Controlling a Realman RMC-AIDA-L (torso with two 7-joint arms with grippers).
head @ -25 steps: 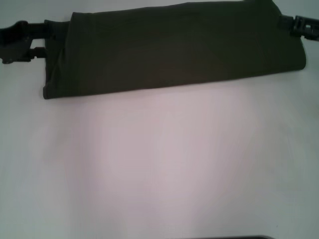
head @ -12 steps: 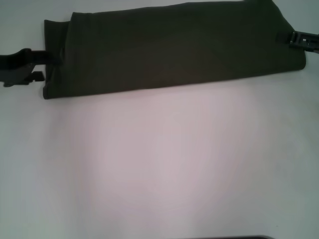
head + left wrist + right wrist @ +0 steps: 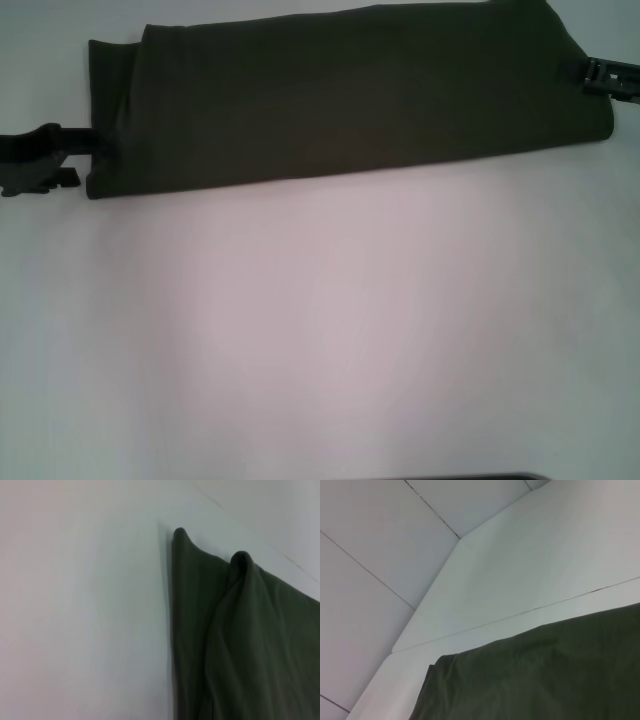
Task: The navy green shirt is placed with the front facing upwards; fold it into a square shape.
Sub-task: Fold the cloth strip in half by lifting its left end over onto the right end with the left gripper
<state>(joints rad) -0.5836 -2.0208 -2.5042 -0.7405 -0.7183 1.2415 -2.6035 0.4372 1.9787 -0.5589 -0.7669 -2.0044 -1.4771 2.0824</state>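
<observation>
Now shirt (image 3: 350,95) between left gripper (image 3: 85,160) and right gripper (image 3: 600,78); grips indiscernible.

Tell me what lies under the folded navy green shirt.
The navy green shirt lies on the white table. At its left end a lower cloth layer sticks out. Anything else beneath is covered.

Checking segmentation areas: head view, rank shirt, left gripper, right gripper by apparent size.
1. navy green shirt, by far the largest, folded into a long band.
2. left gripper, at the shirt's left end.
3. right gripper, at the right end; partly cut off by the frame, so true size unsure.
</observation>
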